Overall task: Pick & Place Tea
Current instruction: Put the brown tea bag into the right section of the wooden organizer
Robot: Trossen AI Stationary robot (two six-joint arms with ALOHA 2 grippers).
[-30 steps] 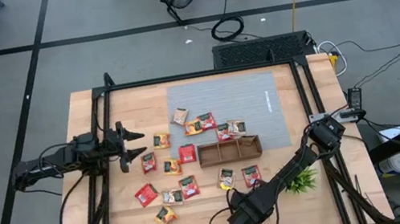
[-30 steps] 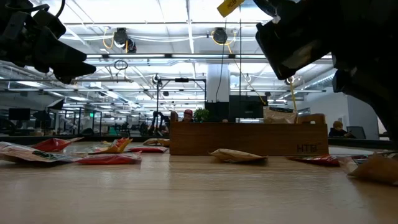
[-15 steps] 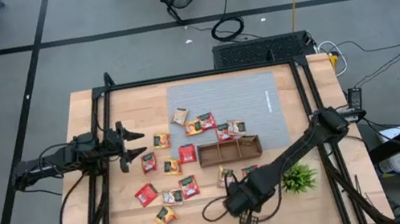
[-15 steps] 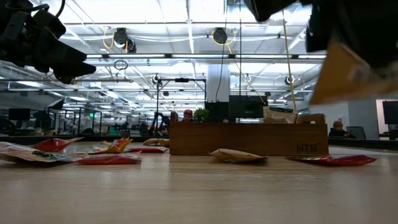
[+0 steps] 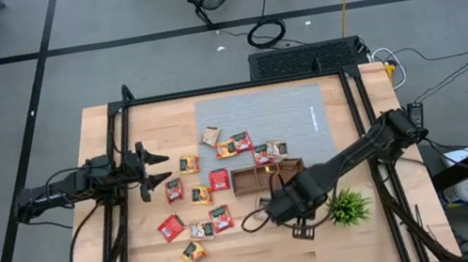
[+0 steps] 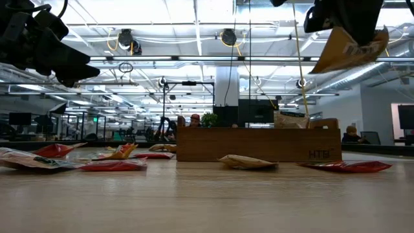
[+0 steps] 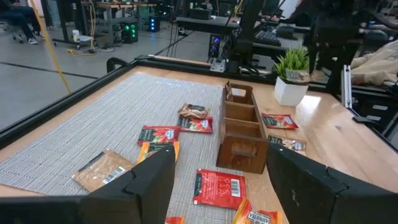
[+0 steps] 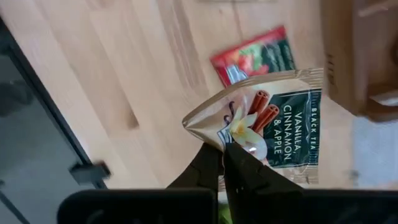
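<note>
**A:** Since a second ago the right gripper [image 5: 275, 208] has swung from the counter's [image 5: 141, 261] near edge up beside the tray [image 5: 290, 166].

**B:** Its jaws?

**A:** Pinched on 1 pale sachet [image 8: 273, 134], hanging below them, tray just beyond. Left gripper [image 5: 152, 166] waits open.

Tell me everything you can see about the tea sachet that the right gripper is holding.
The sachet is a flat, squarish packet, pale with a dark green panel reading "Black Tea Vanilla, Cinnamon & Apple" and pictures of cinnamon sticks and a flower. It looks like glossy foil or paper. The right gripper is shut on one corner; nothing else touches it. It hangs tilted in the air, high above the table, near the wooden tray, with a red sachet lying on the wood beneath.
</note>
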